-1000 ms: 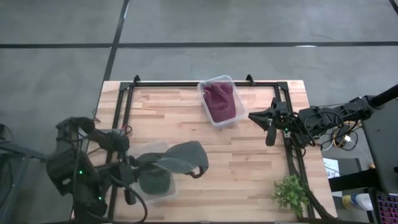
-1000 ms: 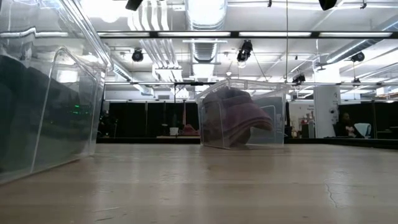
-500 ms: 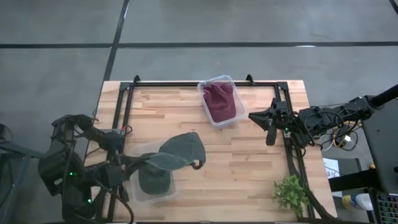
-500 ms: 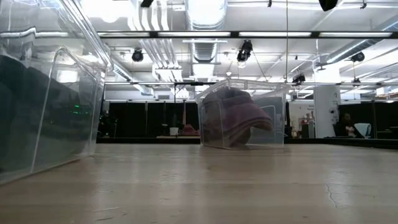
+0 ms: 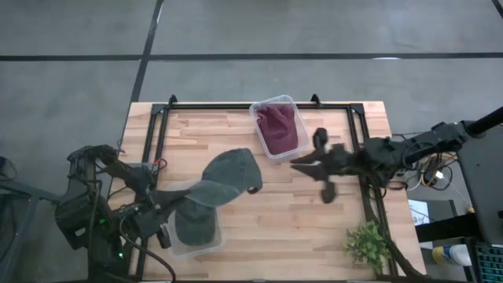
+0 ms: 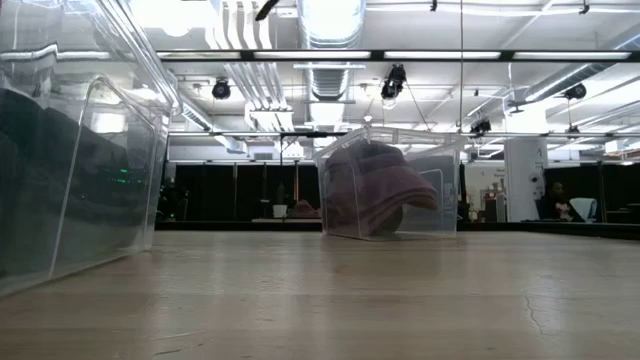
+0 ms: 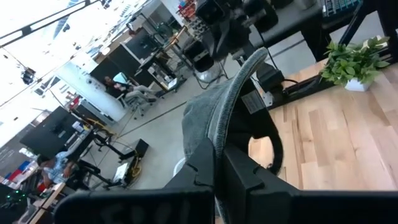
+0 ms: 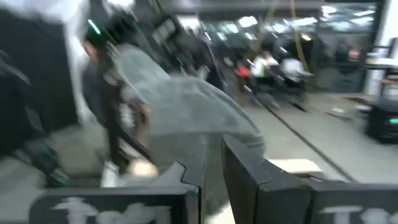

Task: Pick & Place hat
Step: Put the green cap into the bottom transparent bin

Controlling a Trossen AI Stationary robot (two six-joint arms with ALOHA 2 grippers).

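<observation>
Above the clear bin [image 5: 182, 236] holding another dark hat, the left gripper [image 5: 187, 203] pinches the grey cap [image 5: 228, 176] by its brim, lifted clear for carrying, while the right gripper [image 5: 302, 165], fingers nearly together and empty, reaches toward it.

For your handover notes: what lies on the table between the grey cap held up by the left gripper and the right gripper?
In the high view, only bare wooden table lies between the grey cap and the right gripper.
</observation>
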